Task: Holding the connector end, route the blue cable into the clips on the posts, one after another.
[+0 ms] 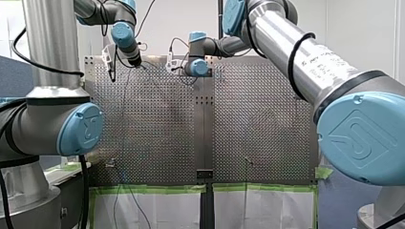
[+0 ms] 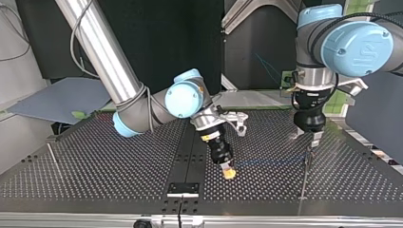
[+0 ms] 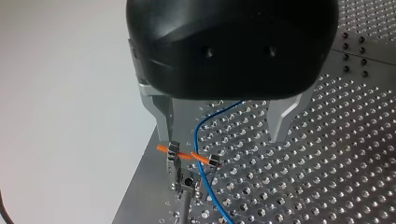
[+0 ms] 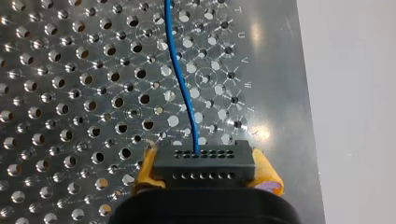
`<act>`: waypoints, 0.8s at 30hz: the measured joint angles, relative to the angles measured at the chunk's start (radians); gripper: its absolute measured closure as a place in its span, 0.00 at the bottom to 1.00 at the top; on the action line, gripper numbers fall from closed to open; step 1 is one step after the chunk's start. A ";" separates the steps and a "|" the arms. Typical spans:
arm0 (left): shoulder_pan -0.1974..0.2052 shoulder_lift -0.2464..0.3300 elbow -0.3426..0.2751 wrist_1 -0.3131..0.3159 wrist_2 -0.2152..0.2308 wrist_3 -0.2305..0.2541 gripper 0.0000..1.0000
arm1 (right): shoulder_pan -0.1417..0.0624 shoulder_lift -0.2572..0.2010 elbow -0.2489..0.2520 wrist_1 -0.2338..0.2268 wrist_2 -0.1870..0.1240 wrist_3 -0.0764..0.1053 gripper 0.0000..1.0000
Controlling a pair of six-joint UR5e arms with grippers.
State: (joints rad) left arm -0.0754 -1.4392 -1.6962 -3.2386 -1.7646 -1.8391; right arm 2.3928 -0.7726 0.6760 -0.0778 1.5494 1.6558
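Note:
In the right wrist view, my right gripper (image 4: 208, 169) is shut on the black connector (image 4: 204, 163), its yellow pads (image 4: 265, 173) on either side. The blue cable (image 4: 180, 70) leaves the connector across the perforated plate. The top view shows this gripper (image 2: 229, 173) low over the table's middle, and the cable (image 2: 271, 162) running to a thin post (image 2: 304, 180). Just above that post hangs my left gripper (image 2: 311, 138). In the left wrist view its metal fingers (image 3: 164, 119) stand open over the post's clip (image 3: 189, 157) with orange jaws, and the cable (image 3: 200, 140) passes through the clip.
Another thin post (image 2: 51, 153) stands near the top view's left edge. In the front view two more small posts (image 1: 112, 162) (image 1: 248, 162) rise near the table's near edge. The plate's edge (image 4: 285, 93) runs close beside the connector.

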 joint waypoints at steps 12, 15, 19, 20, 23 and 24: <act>-0.002 -0.001 0.000 0.001 -0.001 -0.009 0.00 | -0.004 0.000 0.000 0.001 0.000 0.000 1.00; -0.003 -0.001 0.000 0.001 0.001 -0.031 0.00 | -0.007 0.000 0.000 0.001 0.000 0.000 1.00; -0.004 -0.001 0.000 0.007 0.020 -0.063 0.00 | -0.013 0.000 0.000 0.002 0.000 0.000 1.00; -0.004 -0.001 0.000 0.010 0.027 -0.066 0.00 | -0.014 0.000 0.000 0.003 0.000 0.000 1.00; -0.004 -0.002 0.000 0.020 0.053 -0.059 0.00 | -0.014 0.000 0.000 0.005 0.000 0.000 1.00; -0.005 -0.002 0.000 0.022 0.064 -0.051 0.00 | -0.014 0.000 0.001 0.005 0.000 0.000 1.00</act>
State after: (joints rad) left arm -0.0802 -1.4415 -1.6962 -3.2164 -1.7006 -1.8903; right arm 2.3784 -0.7725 0.6765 -0.0728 1.5495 1.6555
